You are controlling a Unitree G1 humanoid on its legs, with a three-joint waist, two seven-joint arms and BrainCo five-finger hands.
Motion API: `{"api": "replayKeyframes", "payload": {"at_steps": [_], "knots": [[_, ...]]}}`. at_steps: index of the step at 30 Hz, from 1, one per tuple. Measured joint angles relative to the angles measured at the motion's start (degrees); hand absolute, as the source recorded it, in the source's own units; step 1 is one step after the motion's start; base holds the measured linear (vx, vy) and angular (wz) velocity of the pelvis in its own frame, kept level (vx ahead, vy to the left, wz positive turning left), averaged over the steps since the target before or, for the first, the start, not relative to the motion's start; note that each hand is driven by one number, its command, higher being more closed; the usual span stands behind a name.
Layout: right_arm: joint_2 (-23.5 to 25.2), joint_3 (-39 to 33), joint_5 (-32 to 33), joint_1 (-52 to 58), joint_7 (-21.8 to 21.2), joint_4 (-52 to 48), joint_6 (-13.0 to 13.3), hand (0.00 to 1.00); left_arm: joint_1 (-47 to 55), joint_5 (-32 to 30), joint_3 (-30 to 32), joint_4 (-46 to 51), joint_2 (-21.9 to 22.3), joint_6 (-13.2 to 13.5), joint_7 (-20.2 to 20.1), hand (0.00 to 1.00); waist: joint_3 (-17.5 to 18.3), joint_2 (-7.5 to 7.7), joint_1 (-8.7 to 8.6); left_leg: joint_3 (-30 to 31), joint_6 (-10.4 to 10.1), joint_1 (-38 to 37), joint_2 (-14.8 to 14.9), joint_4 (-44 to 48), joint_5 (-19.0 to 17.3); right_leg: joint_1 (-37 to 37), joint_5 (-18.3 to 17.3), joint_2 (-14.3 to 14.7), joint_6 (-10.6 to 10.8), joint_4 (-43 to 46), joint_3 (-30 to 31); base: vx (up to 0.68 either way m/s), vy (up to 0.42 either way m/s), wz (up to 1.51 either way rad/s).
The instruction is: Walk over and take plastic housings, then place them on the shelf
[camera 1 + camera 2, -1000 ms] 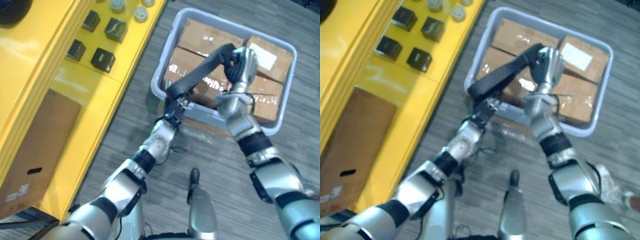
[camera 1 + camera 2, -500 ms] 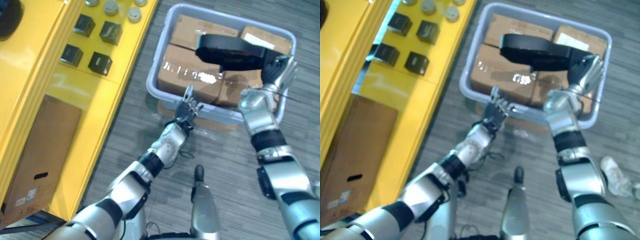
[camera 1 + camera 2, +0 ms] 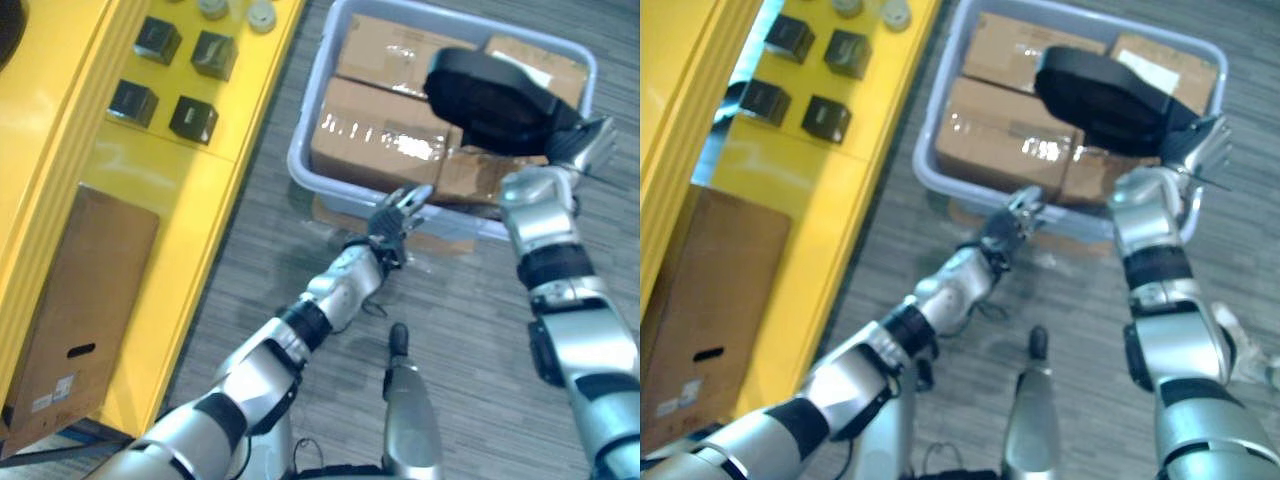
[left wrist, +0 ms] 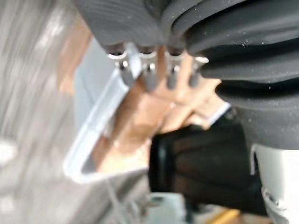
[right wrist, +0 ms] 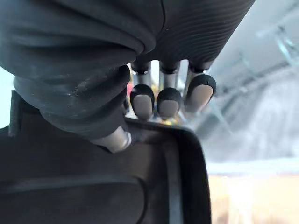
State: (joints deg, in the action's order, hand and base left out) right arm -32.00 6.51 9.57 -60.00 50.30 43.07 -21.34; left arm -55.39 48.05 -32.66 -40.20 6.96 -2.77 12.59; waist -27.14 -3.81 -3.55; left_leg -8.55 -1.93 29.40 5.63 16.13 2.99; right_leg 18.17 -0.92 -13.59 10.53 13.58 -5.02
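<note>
Left hand (image 3: pixel 393 222) off housing (image 3: pixel 490 100) since earlier frame, fingers apart near bin (image 3: pixel 303 140). Right hand (image 3: pixel 578 148) fingers clamped on housing; take step judged done. Next: carry to shelf (image 3: pixel 150 175), frame left.

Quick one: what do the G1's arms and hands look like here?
Both arms are silver-grey segmented shells with black bands at the joints. Left hand and right hand: dark ribbed covers over palm and thumb, silver fingers with dark tips.
</note>
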Motion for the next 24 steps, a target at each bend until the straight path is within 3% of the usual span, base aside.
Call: {"api": "replayKeyframes", "payload": {"at_steps": [3,5,10,13,18,20,22,23,24], "knots": [[0.2,-1.7,15.0,0.0,-3.0,-1.2,9.4,1.00,-2.0,-6.6,-0.1,1.3,-1.8,-4.4,0.1,0.00,0.0,0.00,0.20,0.2,-0.1,0.7,0.0,0.0,0.1,0.6,0.0,0.0,0.0,0.3,-0.7,0.01,-0.014,0.05],[1.0,-2.8,19.3,0.1,-6.0,-2.6,14.8,1.00,-3.2,-8.7,0.0,2.1,-3.3,-6.2,0.0,0.00,-0.1,-0.11,0.61,0.2,-0.1,0.8,0.0,-0.2,0.4,1.0,0.0,-0.1,0.0,1.0,-0.9,0.00,0.000,0.00],[1.8,-4.0,22.2,0.9,-9.2,-9.1,23.4,1.00,-2.8,-8.6,0.3,5.0,-5.9,-9.0,-1.4,0.00,-0.1,-0.12,1.45,0.7,-0.1,-0.4,-0.3,-1.6,1.4,1.0,0.0,-0.2,0.0,2.7,-1.3,0.02,-0.013,0.08],[1.8,-4.2,22.2,1.6,-9.5,-14.1,26.2,1.00,-0.2,-8.5,1.2,6.0,-7.9,-9.9,-3.0,0.00,-0.1,-0.12,1.67,0.9,-0.2,-1.8,-0.5,-2.9,2.0,0.3,0.0,-0.4,0.0,3.1,-1.3,0.01,-0.002,0.02],[1.8,-6.1,21.9,4.5,-10.1,-18.1,27.0,1.00,6.7,-8.1,5.2,6.0,-10.7,-9.7,-4.4,0.00,-0.1,-0.12,1.49,1.7,-0.6,-3.8,-0.9,-6.4,3.9,-0.5,-0.5,-0.4,-0.5,3.4,-2.2,0.01,-0.028,0.07],[1.7,-6.7,21.9,6.1,-10.2,-17.8,27.0,1.00,9.5,-8.1,7.1,6.0,-12.1,-6.5,-3.8,0.00,-0.1,-0.12,1.55,1.9,-0.6,-3.9,-1.0,-7.1,4.7,-0.5,-1.1,-0.4,-0.4,3.4,-2.6,-0.02,-0.035,0.06],[1.7,-7.6,21.6,8.6,-10.2,-17.2,25.8,1.00,12.2,-11.0,10.3,6.3,-13.0,0.2,0.3,0.00,-0.1,-0.12,1.84,2.1,-0.9,-4.4,-1.2,-7.9,5.5,-0.7,-1.7,-0.2,-0.4,3.3,-2.8,-0.03,-0.044,0.01],[1.7,-7.8,21.6,9.5,-10.2,-17.1,25.5,1.00,12.8,-11.9,11.5,6.8,-13.3,2.0,1.6,0.00,-0.1,-0.12,1.80,2.3,-0.9,-4.5,-1.2,-7.9,5.6,-0.9,-1.9,-0.2,-0.4,3.3,-2.9,-0.03,-0.036,0.07],[1.8,-8.5,21.6,11.6,-10.2,-16.7,25.2,1.00,13.8,-15.0,13.4,8.5,-13.3,6.2,5.0,0.00,-0.1,-0.12,1.85,2.7,-1.0,-4.8,-1.2,-7.9,5.8,-1.4,-2.2,0.0,-0.5,3.3,-3.2,-0.03,-0.037,0.15]]}}
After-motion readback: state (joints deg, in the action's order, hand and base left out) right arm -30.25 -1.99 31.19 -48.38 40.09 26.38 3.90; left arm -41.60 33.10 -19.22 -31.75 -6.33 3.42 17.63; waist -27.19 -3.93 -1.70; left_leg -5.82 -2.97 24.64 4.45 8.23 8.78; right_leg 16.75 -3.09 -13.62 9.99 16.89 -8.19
